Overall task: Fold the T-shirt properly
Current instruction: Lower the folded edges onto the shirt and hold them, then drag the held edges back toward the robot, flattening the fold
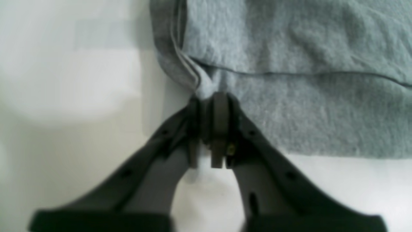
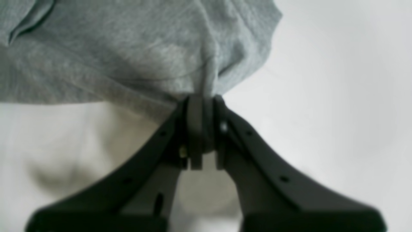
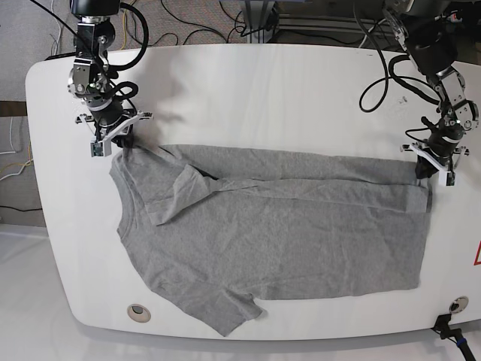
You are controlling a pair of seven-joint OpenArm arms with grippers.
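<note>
A grey T-shirt (image 3: 278, 226) lies spread on the white table (image 3: 263, 90), its far long edge folded over toward the middle. My left gripper (image 3: 425, 174) is at the shirt's right far corner, shut on the hem fabric (image 1: 206, 87). My right gripper (image 3: 122, 146) is at the left far corner by the shoulder, shut on a bunched fold of cloth (image 2: 206, 87). One sleeve (image 3: 229, 312) sticks out at the near edge; the other sleeve (image 3: 180, 195) is folded onto the body.
Cables (image 3: 195, 22) run along the floor behind the table. Two round grommets (image 3: 138, 310) sit near the table's front corners. A red mark (image 3: 476, 256) shows at the right edge. Bare table lies beyond the shirt on the far side.
</note>
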